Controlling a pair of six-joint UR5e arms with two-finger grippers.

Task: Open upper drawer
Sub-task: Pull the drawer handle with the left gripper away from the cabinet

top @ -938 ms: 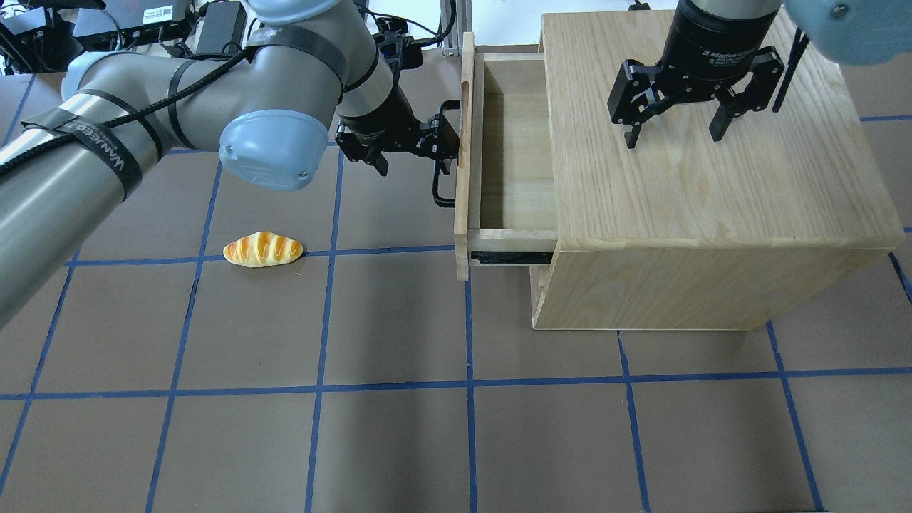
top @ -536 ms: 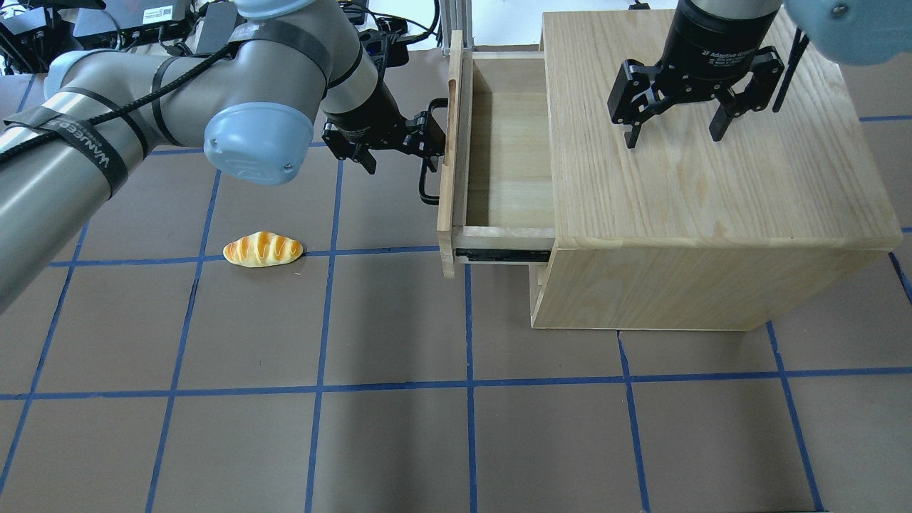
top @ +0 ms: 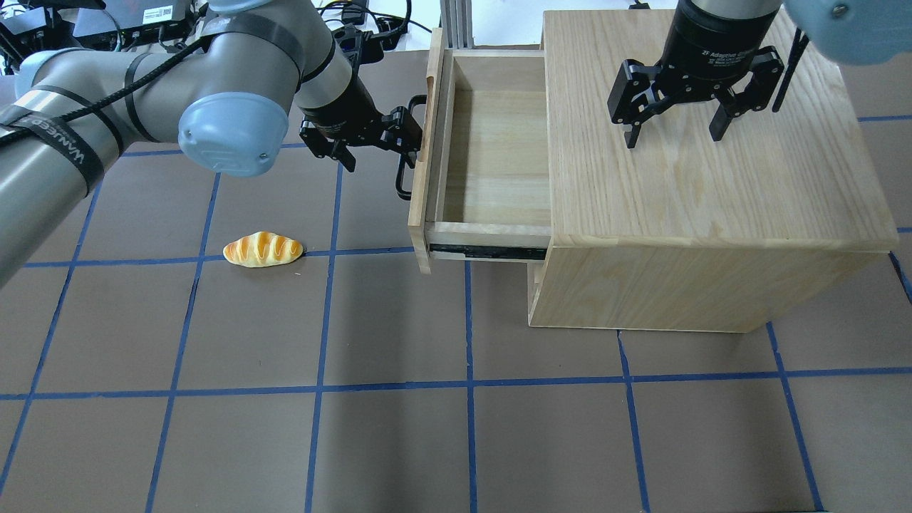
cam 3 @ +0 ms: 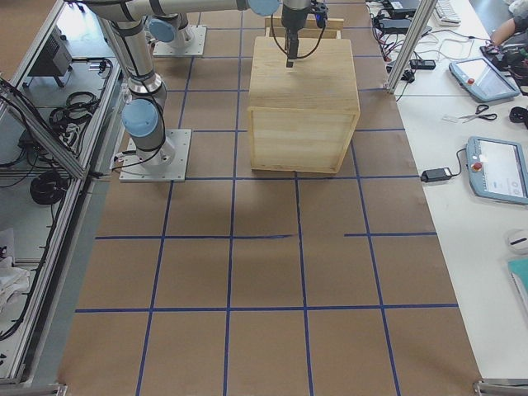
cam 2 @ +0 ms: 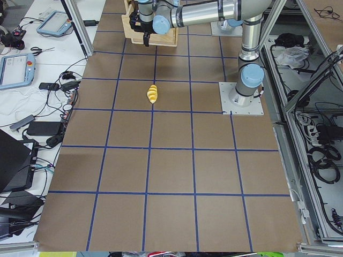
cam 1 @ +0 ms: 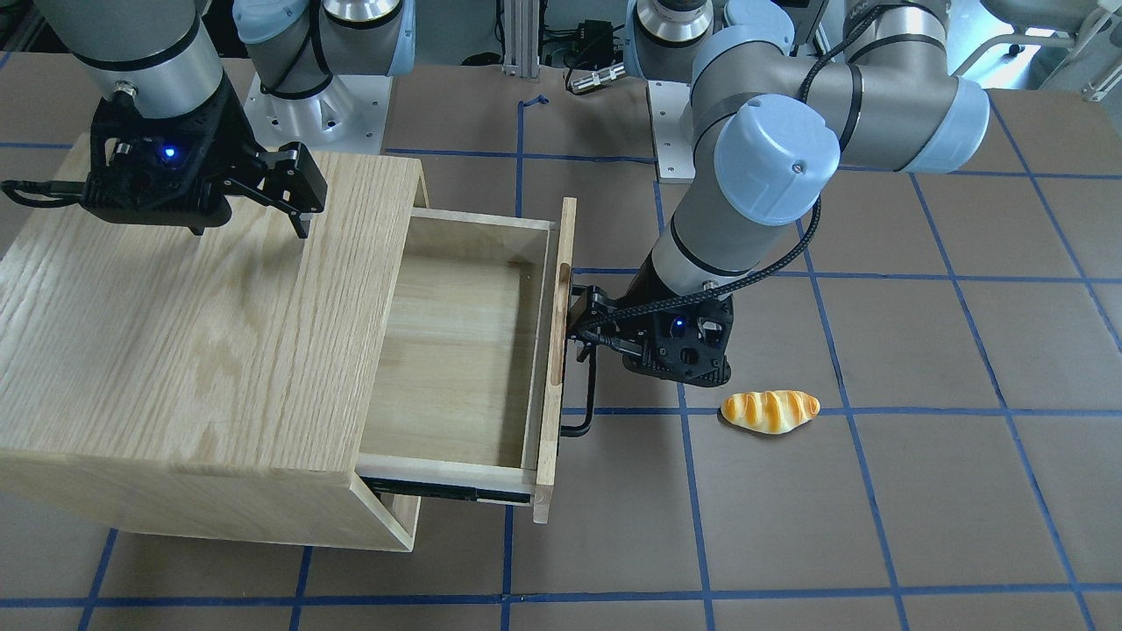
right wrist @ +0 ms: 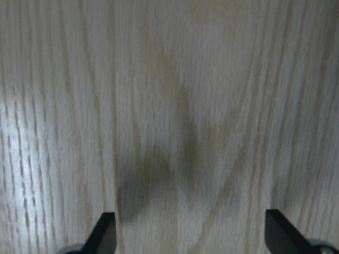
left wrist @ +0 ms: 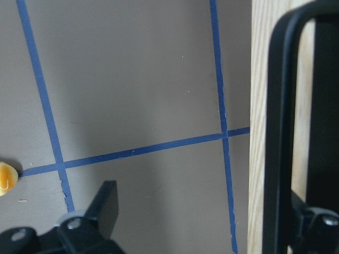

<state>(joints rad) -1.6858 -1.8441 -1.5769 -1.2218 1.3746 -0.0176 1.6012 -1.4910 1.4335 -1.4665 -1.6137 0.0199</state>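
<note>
The upper drawer [top: 491, 149] is pulled well out of the oak cabinet [top: 712, 178] and is empty inside. Its front panel [cam 1: 556, 350] carries a long black bar handle [top: 404, 160]. My left gripper [top: 377, 146] is open, with one finger hooked between the handle and the panel and the other finger out over the table. In the left wrist view [left wrist: 212, 211] the handle [left wrist: 278, 137] runs between the two fingers. My right gripper [top: 673, 139] is open and empty just above the cabinet top; it also shows in the right wrist view [right wrist: 190, 233].
A toy bread roll [top: 263, 249] lies on the brown, blue-taped table to the left of the drawer; it also shows in the front view [cam 1: 770, 411]. A black slide rail [top: 488, 251] shows under the drawer's side. Cables and boxes lie beyond the far table edge.
The drawer has slid further out to the left. My left gripper has moved left with the handle. The right gripper has not moved.
</note>
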